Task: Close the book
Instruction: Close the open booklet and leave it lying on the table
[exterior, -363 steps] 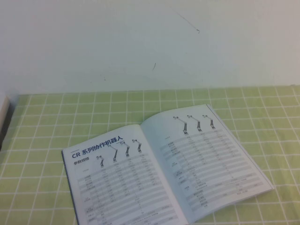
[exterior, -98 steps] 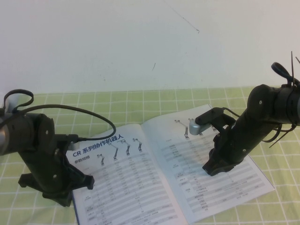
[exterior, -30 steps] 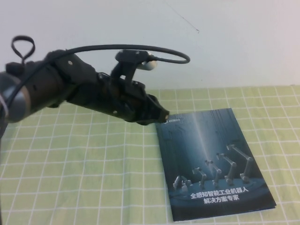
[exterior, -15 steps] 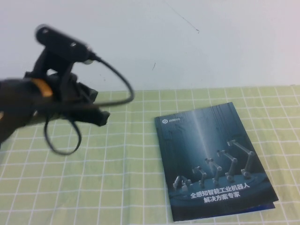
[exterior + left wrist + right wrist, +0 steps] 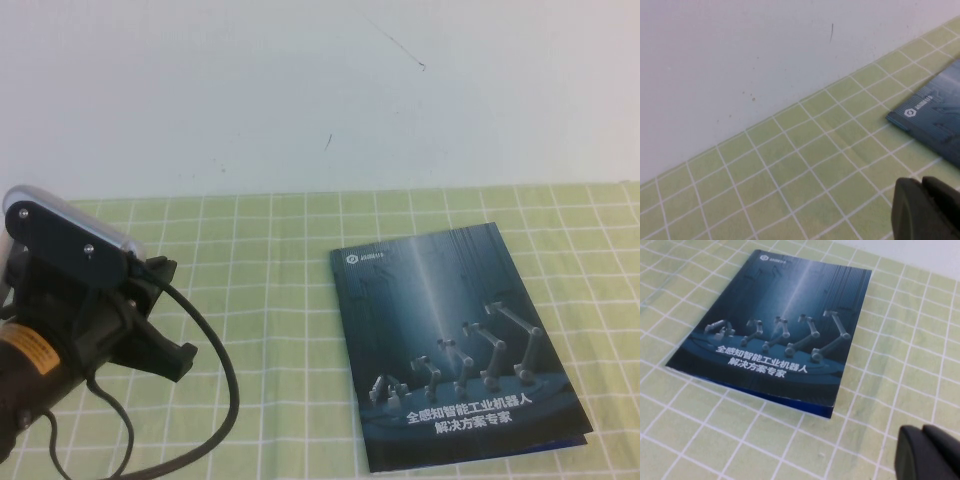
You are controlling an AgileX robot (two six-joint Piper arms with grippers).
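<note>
Closure looks complete. The book lies flat on the green checked cloth with its dark blue front cover up and no inside page showing. It sits on the robot's right half of the table, and its lower edge reaches close to the near limit of the high view. A sliver of brighter blue peeps out under that near edge, so the leaves may not be perfectly squared, but the cover is fully down.

The left gripper is at the near left, well apart from the book. In its wrist view the fingers are pressed together with nothing between them, and its black cable loops toward the near edge. The right gripper is out of the high view. Its own camera looks down on the cover from above, and its fingers are likewise pressed together, empty and clear of the book.

As a judgement, nothing of the task itself is left; only parking the arms would remain.

No tray, box, bin or other container appears anywhere, so there are no contents to report. Farthest back, the cloth meets a pale wall with a few faint scratches.
</note>
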